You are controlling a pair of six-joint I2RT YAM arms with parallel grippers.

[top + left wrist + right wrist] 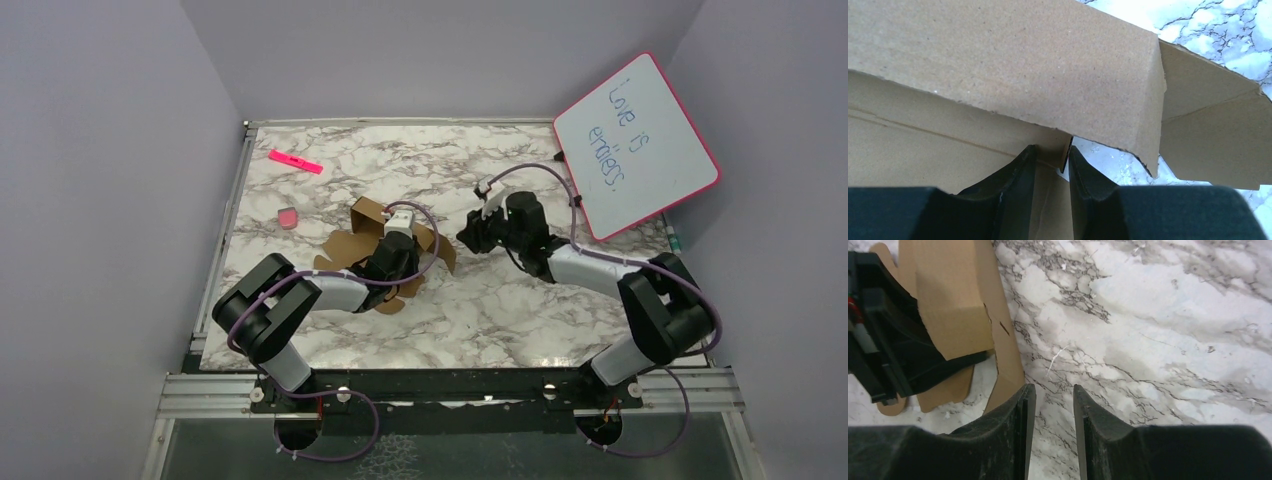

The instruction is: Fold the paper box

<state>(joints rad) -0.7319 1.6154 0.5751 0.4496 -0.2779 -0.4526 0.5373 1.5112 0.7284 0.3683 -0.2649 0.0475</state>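
The paper box [345,250] is a brown cardboard die-cut sheet, partly folded, with flaps raised, left of the table's middle. My left gripper [400,238] points down onto it. In the left wrist view a folded panel [1013,65] stands over the jaws, and a flap's cut edge [1066,155] lies between the fingertips, against the right one. My left gripper [1053,152] has its jaws a little apart, not clamped. My right gripper [472,236] hovers over bare marble just right of the box, jaws narrowly open and empty [1054,392]; the box [950,295] shows at its left.
A pink-framed whiteboard [635,145] leans at the back right. A pink marker [296,161] and a small pink eraser [287,217] lie at the back left. Purple walls close in the marble table [520,310] on three sides.
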